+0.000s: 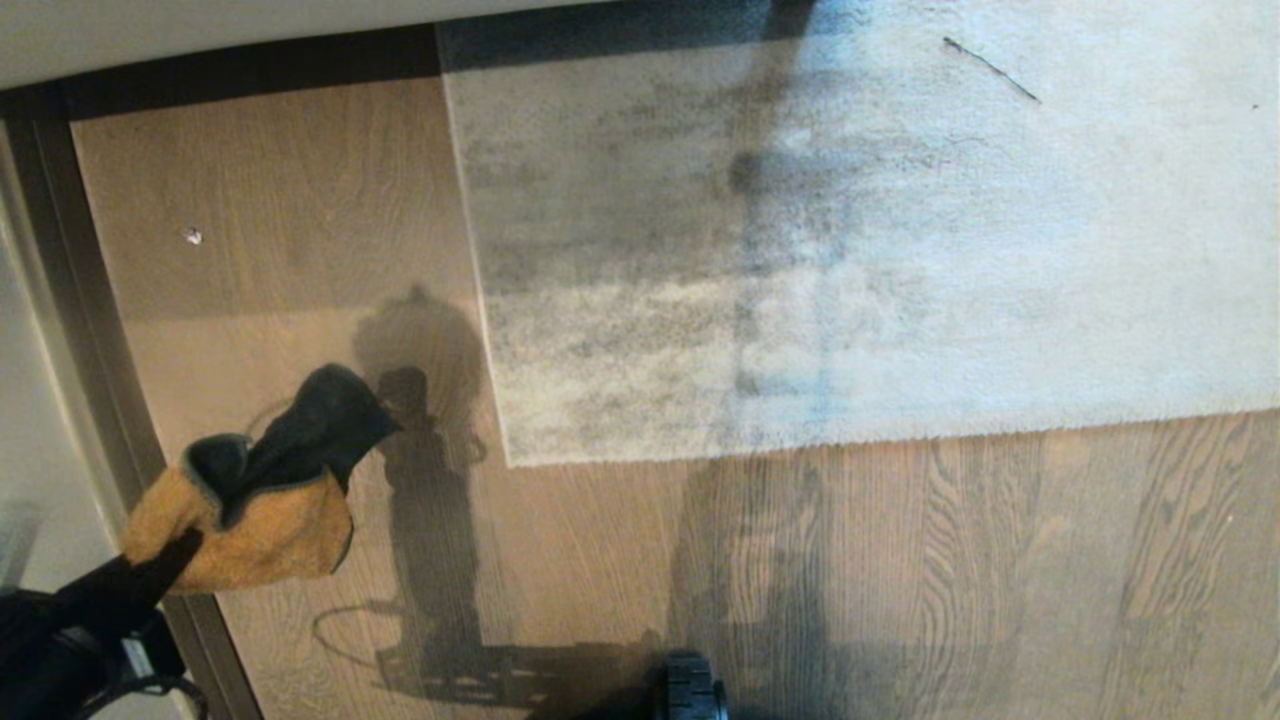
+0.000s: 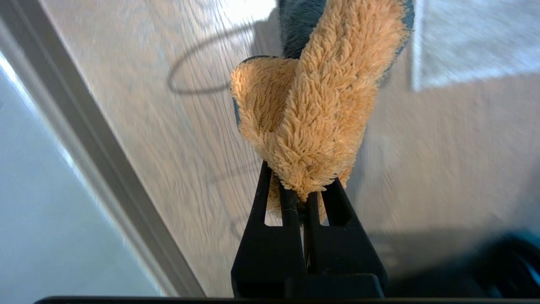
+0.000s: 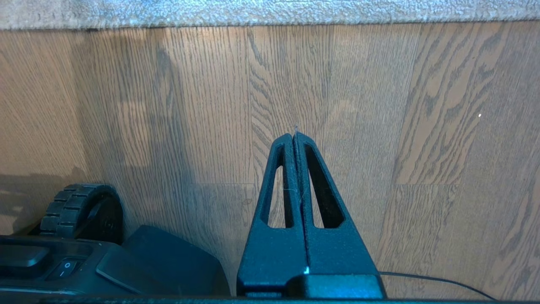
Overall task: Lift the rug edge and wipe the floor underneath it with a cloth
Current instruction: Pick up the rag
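The left gripper [image 2: 306, 196] is clamped on the cloth [image 1: 262, 480], its black fingers [image 2: 287, 211] pinched together on a bunch of the mustard-tan pile. The cloth hangs off the fingertips in the air above the floor [image 1: 900, 560], tan face toward the gripper, dark grey face folded over at its far end. In the head view it sits at the lower left, over the bare planks beside the grey strip [image 1: 90, 330] that runs along the floor's left edge.

The rug edge [image 1: 800, 440] lies flat on the floor, well apart from the cloth. Its square corner [image 1: 510, 462] points toward the near left, and the rug's mottled dark patches spread back from there. A small pale speck [image 1: 192, 236] lies on the planks left of the rug.

The right gripper [image 3: 294, 137] hangs over bare floor near the rug's near border, fingers pressed fully together with nothing between them. The robot's base wheel [image 3: 80, 211] shows beside it.
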